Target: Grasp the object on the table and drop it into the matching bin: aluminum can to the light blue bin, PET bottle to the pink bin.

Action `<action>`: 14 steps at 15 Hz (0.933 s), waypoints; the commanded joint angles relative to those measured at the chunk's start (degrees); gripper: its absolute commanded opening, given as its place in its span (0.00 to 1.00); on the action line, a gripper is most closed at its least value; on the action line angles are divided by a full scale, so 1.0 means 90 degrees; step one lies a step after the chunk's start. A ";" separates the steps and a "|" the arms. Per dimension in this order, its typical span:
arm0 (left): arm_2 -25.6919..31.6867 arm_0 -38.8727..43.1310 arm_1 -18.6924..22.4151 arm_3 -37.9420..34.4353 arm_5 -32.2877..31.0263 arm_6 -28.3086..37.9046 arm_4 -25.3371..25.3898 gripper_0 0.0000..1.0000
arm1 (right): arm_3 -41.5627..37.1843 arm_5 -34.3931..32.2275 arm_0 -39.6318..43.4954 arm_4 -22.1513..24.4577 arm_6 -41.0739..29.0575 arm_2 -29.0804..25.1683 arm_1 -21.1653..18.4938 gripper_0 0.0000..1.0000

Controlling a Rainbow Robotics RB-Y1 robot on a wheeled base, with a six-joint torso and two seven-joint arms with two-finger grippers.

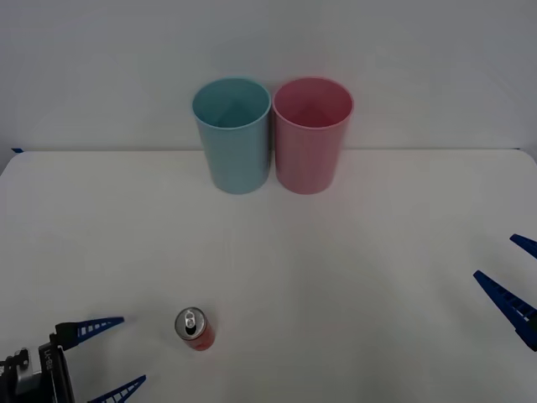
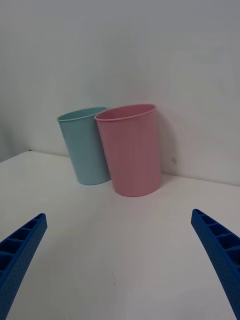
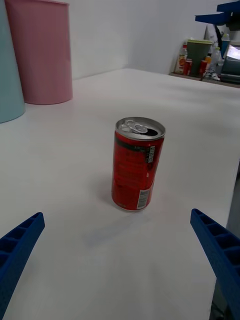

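Left gripper (image 1: 112, 357) spread, near upright can (image 1: 195, 328)

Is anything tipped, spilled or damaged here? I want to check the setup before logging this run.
Nothing stands out. The aluminum can stands upright and undented on the table, no spill around it, just ahead of the open left end effector's fingers. The light blue bin and pink bin stand upright together.

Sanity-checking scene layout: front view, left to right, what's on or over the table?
Left gripper, open, at the near left corner → aluminum can, upright on the table → light blue bin → pink bin beside it at the far edge → right gripper, open, at the right edge.
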 commanded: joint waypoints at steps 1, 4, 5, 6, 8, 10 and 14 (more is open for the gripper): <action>-0.0085 -0.0108 -0.0304 0.0016 0.0129 -0.0058 -0.0047 1.00 | 0.0000 0.0000 0.0000 0.0000 0.0000 0.0000 0.0000 1.00; -0.0085 -0.0255 -0.0617 0.0026 0.0256 -0.0029 -0.0321 1.00 | 0.0000 0.0000 0.0000 0.0000 0.0000 0.0000 0.0000 1.00; -0.0085 -0.0333 -0.0685 0.0046 0.0276 0.0001 -0.0399 1.00 | 0.0000 0.0000 0.0000 0.0000 0.0000 0.0000 0.0000 1.00; -0.0094 -0.0391 -0.0734 0.0085 0.0276 0.0010 -0.0457 1.00 | 0.0000 0.0000 0.0000 0.0000 0.0000 0.0000 0.0000 1.00; -0.0094 -0.0548 -0.0890 0.0182 0.0276 0.0020 -0.0672 1.00 | 0.0000 0.0000 0.0000 0.0000 0.0000 0.0000 0.0000 1.00; -0.0094 -0.0704 -0.1027 0.0280 0.0276 0.0040 -0.0838 1.00 | 0.0000 0.0000 0.0000 0.0000 0.0000 0.0000 0.0000 1.00; -0.0309 -0.1055 -0.1222 0.0651 0.0276 -0.0009 -0.0867 1.00 | 0.0000 0.0000 0.0000 0.0000 0.0000 0.0000 0.0000 1.00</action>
